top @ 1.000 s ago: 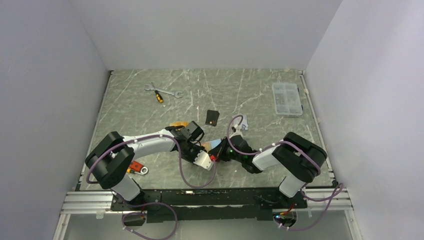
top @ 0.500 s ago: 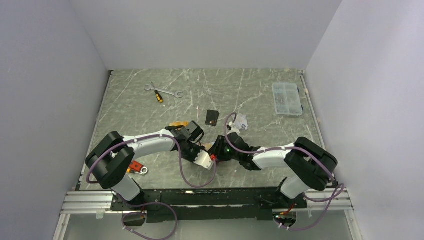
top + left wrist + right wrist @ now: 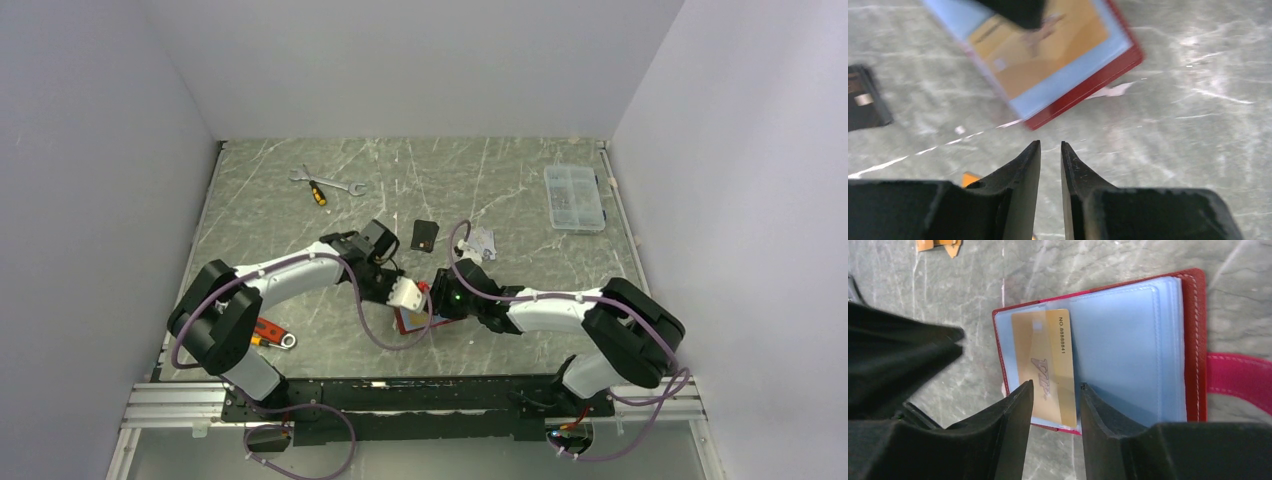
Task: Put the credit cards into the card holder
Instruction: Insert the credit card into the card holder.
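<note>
The right fingers (image 3: 1013, 425) stand parted and empty over an orange credit card (image 3: 1045, 340) tucked in the open card holder (image 3: 1193, 330), flat on the counter (image 3: 1098, 260). The left fingers (image 3: 1023, 175), narrowly parted, grip nothing just short of its red edge. A black card (image 3: 425, 235) lies beyond.

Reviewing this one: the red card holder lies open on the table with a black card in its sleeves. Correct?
No, the card is orange-gold, not black; the right wrist view shows it. The red card holder does lie open on the table.
</note>
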### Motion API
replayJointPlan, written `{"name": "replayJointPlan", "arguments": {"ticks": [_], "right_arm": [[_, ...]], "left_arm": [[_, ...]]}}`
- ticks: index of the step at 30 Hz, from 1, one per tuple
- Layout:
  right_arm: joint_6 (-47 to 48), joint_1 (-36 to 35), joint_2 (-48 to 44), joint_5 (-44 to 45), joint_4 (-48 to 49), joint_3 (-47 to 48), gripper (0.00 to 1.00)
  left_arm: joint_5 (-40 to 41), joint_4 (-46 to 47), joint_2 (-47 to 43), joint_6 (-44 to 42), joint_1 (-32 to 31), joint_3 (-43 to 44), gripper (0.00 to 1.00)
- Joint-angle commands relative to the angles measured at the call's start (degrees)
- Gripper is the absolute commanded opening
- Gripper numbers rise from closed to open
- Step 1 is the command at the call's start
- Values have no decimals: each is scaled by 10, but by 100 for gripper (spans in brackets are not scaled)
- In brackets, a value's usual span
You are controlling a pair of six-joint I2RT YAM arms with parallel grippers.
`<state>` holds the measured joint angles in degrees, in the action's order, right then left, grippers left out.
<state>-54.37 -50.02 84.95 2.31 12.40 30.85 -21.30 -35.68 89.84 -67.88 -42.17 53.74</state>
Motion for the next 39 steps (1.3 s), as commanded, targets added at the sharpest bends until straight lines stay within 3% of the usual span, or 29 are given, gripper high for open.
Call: {"name": "replayJointPlan", "arguments": {"ticks": [1, 7, 26, 39], "right_arm": [[19, 2, -43, 44, -73, 14, 38], [23, 4, -12, 51, -74, 47, 10], [4, 6, -8, 84, -83, 40, 12], [-19, -38, 45, 71, -62, 53, 0]], "left_arm": [[-62, -22, -16, 15, 29, 40, 27], [-65, -9, -20, 24, 30, 23, 27], [-73, 7, -18, 41, 19, 12, 27], [-56, 35, 3, 43, 16, -6, 27]]}}
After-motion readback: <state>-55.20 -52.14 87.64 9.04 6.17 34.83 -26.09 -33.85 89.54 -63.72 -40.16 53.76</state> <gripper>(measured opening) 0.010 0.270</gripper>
